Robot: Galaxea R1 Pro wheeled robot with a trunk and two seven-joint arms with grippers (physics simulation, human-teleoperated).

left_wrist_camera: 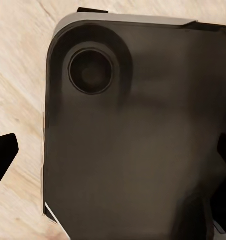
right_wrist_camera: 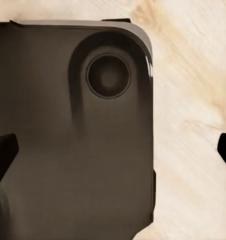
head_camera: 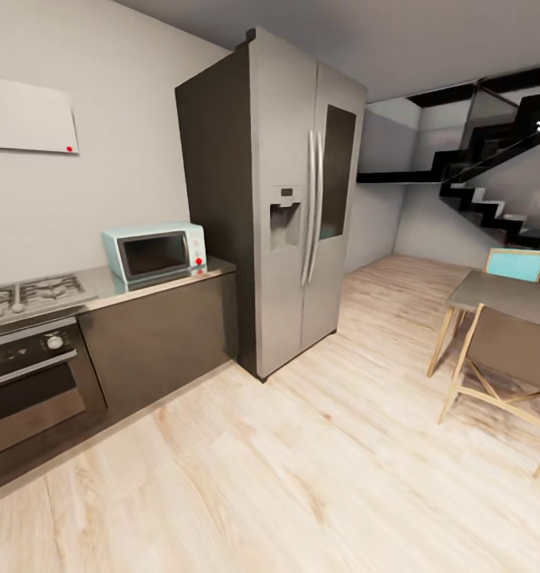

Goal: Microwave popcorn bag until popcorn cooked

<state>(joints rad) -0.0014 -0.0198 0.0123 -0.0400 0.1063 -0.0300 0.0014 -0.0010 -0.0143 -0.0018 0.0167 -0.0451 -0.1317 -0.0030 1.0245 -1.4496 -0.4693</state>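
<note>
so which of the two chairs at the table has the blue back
The far chair, behind the grey table near the stairs. The nearer chair has a grey-brown back instead.

The oven [head_camera: 27, 390] and hob [head_camera: 27, 294] run off the left edge of the head view, and the chair [head_camera: 505, 358] and table [head_camera: 505, 293] are cut at the right edge. The microwave [head_camera: 154, 252] sits small at left, its knobs too small to tell (a red dot shows). Each wrist view shows a large dark surface with dark fingertips [left_wrist_camera: 3, 155] [right_wrist_camera: 3, 155] at its edges, the grip unreadable.
</note>
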